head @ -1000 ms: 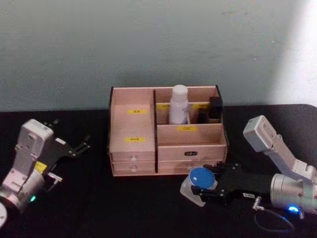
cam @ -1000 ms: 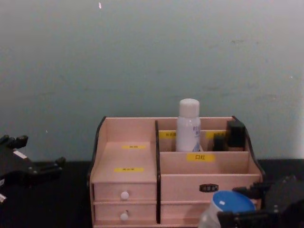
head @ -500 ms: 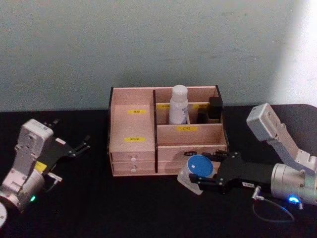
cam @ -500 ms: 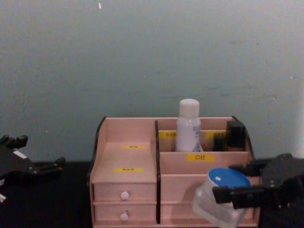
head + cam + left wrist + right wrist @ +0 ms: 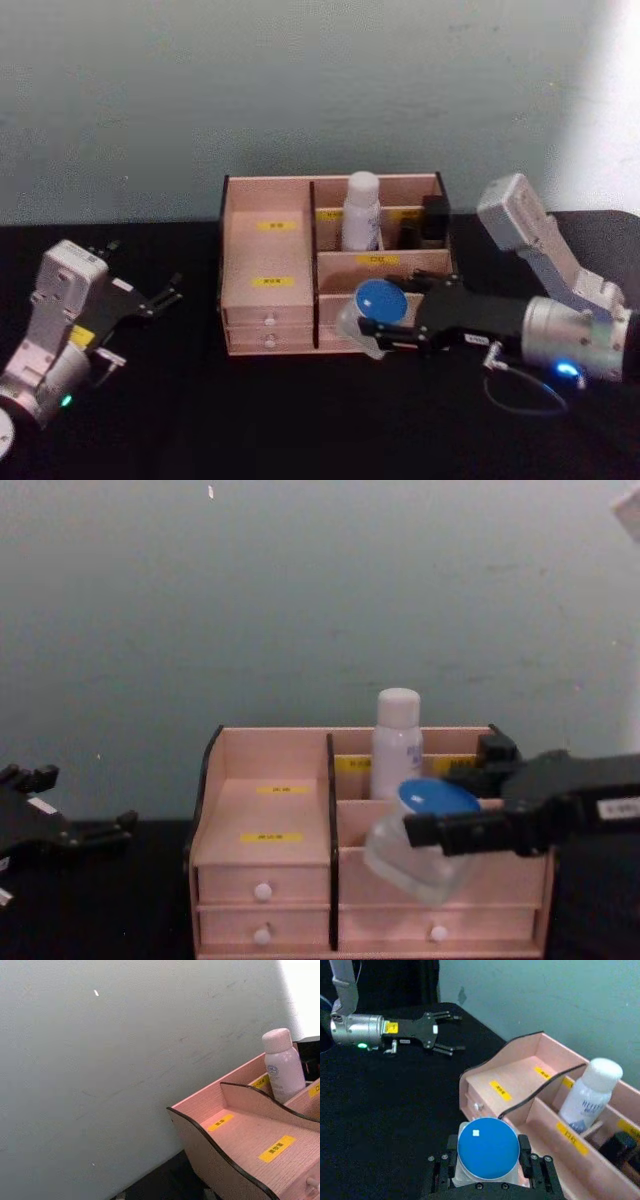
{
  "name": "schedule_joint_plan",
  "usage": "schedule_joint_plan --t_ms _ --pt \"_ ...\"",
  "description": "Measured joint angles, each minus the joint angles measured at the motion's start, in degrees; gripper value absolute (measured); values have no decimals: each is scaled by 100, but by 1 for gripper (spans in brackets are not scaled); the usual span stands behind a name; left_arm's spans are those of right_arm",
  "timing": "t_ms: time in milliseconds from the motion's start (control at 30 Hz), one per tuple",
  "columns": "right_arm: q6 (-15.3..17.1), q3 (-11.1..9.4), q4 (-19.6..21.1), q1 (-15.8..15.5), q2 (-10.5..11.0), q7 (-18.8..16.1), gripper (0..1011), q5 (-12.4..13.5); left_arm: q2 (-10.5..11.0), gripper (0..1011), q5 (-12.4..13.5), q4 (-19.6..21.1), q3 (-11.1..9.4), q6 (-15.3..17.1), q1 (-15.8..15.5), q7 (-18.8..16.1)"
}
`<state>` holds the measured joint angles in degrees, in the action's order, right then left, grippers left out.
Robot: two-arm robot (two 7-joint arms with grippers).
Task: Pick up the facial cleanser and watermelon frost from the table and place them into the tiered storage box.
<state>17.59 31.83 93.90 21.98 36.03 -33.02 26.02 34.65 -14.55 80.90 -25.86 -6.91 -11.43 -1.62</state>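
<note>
My right gripper (image 5: 385, 308) is clamped on the blue-lidded jar (image 5: 488, 1148), one finger on each side. It holds the jar tilted and clear of the table (image 5: 300, 420), just in front of the right half of the tiered storage box (image 5: 265, 300). My left gripper (image 5: 454, 1032) sits well to the box's left, fingers spread, holding nothing. In the box's rear compartments stand a white bottle (image 5: 361, 210), upright, and a black item (image 5: 434, 220) to its right.
</note>
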Motion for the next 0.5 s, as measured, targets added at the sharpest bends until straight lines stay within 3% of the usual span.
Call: schedule_joint_plan --t_ms 500 --pt "117 364 -804 857 -731 85 726 -283 0 1001 0 0 0 0 0 0"
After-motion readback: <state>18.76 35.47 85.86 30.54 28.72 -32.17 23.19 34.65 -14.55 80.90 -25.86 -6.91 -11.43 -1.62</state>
